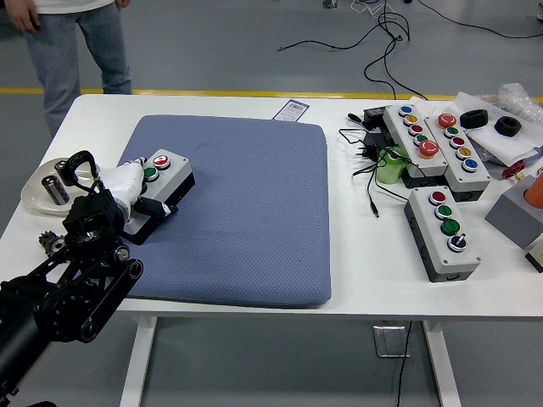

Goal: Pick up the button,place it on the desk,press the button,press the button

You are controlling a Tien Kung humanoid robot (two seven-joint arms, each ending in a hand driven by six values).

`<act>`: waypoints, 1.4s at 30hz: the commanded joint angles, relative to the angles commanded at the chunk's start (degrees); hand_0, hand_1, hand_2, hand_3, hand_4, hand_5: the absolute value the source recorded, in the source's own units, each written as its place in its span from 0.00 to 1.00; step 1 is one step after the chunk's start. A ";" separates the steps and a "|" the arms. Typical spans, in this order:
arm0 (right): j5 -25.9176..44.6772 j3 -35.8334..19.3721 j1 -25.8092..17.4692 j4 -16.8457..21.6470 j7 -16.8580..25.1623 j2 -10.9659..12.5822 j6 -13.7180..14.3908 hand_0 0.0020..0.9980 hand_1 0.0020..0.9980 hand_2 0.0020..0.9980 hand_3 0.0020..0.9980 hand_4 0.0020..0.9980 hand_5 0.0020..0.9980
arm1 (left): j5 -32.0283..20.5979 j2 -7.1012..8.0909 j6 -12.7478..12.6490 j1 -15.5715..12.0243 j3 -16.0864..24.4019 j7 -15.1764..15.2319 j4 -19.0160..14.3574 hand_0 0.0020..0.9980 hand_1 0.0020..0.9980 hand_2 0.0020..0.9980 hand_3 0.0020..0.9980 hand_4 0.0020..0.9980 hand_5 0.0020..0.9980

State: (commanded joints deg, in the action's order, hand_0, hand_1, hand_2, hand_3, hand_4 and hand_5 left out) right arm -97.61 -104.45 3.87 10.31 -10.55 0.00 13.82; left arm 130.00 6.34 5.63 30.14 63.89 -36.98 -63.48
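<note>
Reaching in from the near left corner, the robot's black left arm [59, 292] ends in a white left hand [127, 182] whose fingers are curled around the left end of a small button box [161, 182], a pale-topped box with a black base carrying a red and a green button. The box sits on the left part of a blue-grey mat [246, 212] that covers the middle of the white table [356, 280], and it looks slightly tilted in the grip, though whether its base is clear of the mat cannot be told. Just left of the hand, on the bare table, lies a shallow white dish [34, 191] with a dark cylindrical object in it. On the right side of the table, well apart from the held box, stand three more control boxes: a grey one with four buttons [445, 231] nearest, and two longer multi-button boxes [433, 140] side by side farther back, with black cables [369, 161] and a green object [392, 165] beside them. Black ring-shaped parts [492, 121] rest on white paper at the far right corner, and a small printed card [293, 110] lies at the mat's far edge. A person in jeans [76, 47] stands beyond the far left corner, hands away from the table. The right arm is not visible.
</note>
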 joint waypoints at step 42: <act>-0.36 0.00 0.38 0.00 0.01 0.00 0.10 0.52 0.65 0.70 0.62 0.31 0.14 | -2.02 9.53 -21.69 4.79 -16.14 17.90 3.31 0.00 0.00 0.00 0.18 0.77 0.75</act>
State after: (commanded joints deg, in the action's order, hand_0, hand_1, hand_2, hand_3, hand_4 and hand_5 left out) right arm -97.97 -104.45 4.25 10.31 -10.54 0.00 13.91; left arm 127.98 15.87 -16.07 34.92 47.75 -19.08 -60.17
